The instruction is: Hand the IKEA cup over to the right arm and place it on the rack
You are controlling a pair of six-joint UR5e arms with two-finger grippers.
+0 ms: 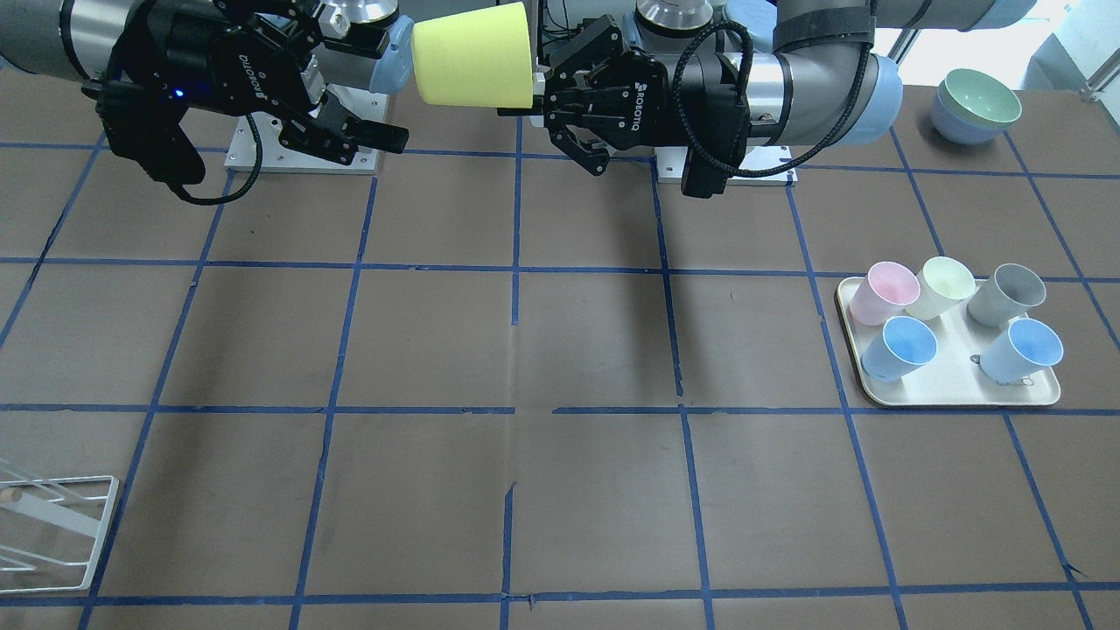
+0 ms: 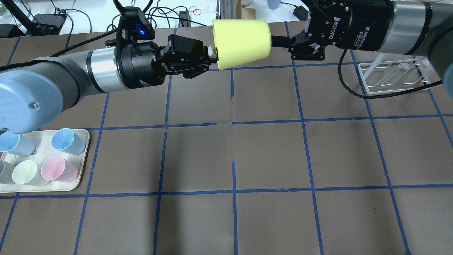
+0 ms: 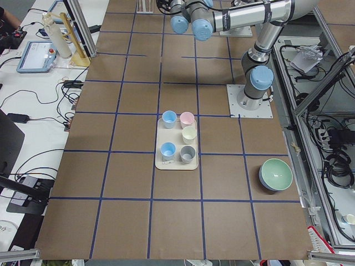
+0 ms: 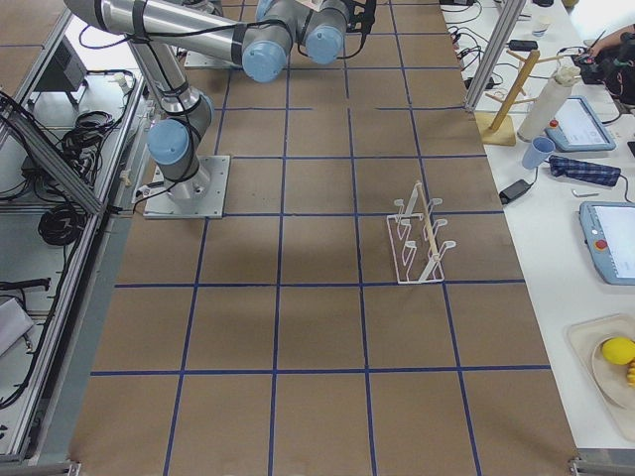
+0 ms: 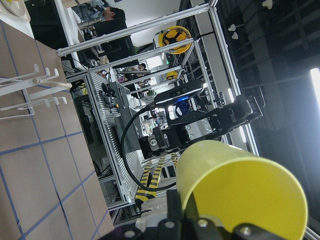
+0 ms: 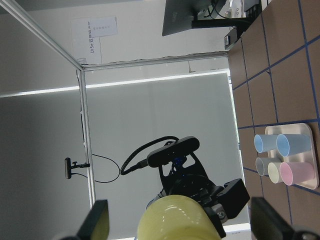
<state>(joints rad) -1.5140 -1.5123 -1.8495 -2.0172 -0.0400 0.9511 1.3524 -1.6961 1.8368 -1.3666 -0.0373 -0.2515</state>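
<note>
The bright yellow IKEA cup (image 2: 242, 42) hangs on its side in the air over the table's middle, also in the front view (image 1: 472, 54). My left gripper (image 2: 212, 55) is shut on its rim, one finger inside; the left wrist view shows the cup (image 5: 240, 185) just above the fingers. My right gripper (image 2: 279, 44) is open at the cup's base, and in the right wrist view its wide-spread fingers (image 6: 97, 222) flank the cup (image 6: 175, 217) without touching it. The white wire rack (image 2: 393, 76) stands on the table out in front of the right arm.
A cream tray (image 1: 949, 394) on the robot's left carries several cups, pink, pale yellow (image 1: 941, 284), grey and two blue. A green bowl stacked in a blue one (image 1: 976, 105) sits near the left arm's base. The rack also shows in the front view (image 1: 52, 525).
</note>
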